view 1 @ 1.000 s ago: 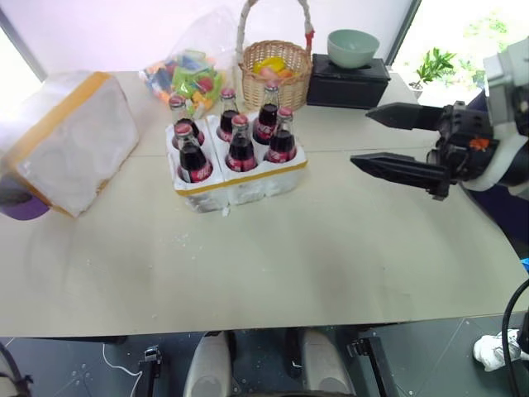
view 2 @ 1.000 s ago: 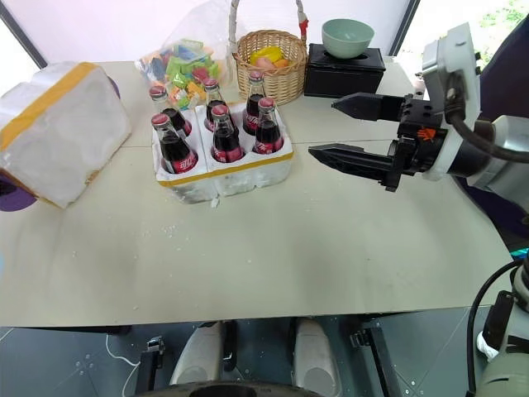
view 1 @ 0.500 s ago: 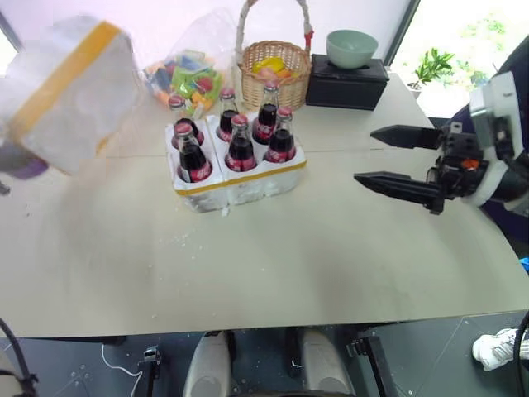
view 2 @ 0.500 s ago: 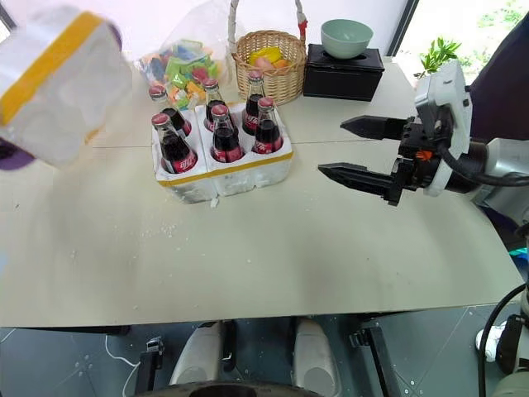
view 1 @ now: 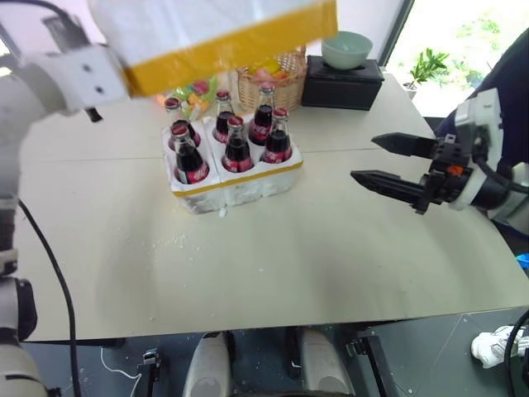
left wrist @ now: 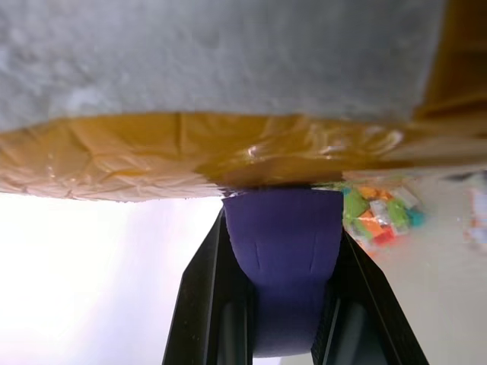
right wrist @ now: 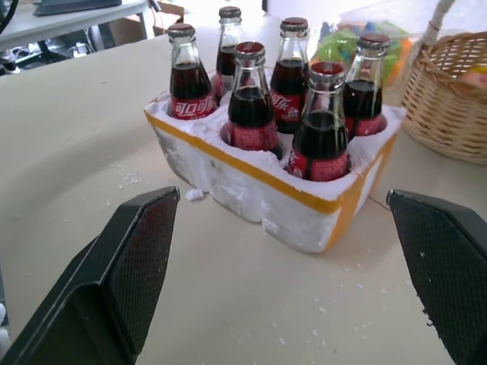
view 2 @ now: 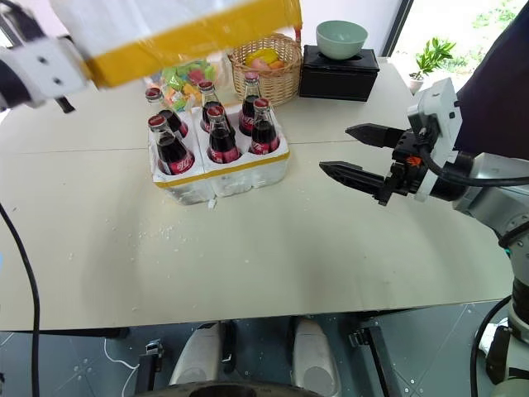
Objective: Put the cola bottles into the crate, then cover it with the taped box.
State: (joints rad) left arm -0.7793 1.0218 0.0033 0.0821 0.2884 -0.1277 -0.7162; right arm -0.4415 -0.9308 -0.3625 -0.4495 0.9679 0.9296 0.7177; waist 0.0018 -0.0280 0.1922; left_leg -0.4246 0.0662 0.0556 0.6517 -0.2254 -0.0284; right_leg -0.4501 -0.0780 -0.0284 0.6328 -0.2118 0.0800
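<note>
— Where's your taped box (view 1: 223, 29)?
— Aloft over the crate (view 1: 235, 178) of cola bottles (view 1: 235, 142), left gripper (left wrist: 283, 251) clamped on its purple handle (left wrist: 285, 262).
— Your right gripper (view 1: 387, 162)?
— Spread wide, empty, over bare tabletop (view 1: 273, 248).

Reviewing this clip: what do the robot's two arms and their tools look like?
Both arms have white housings. The right tool has two long, tapering black fingers with mesh-textured inner pads, an orange mark at its wrist and a black cable beyond. The left tool has black fingers too; a black cable hangs beneath that arm.
</note>
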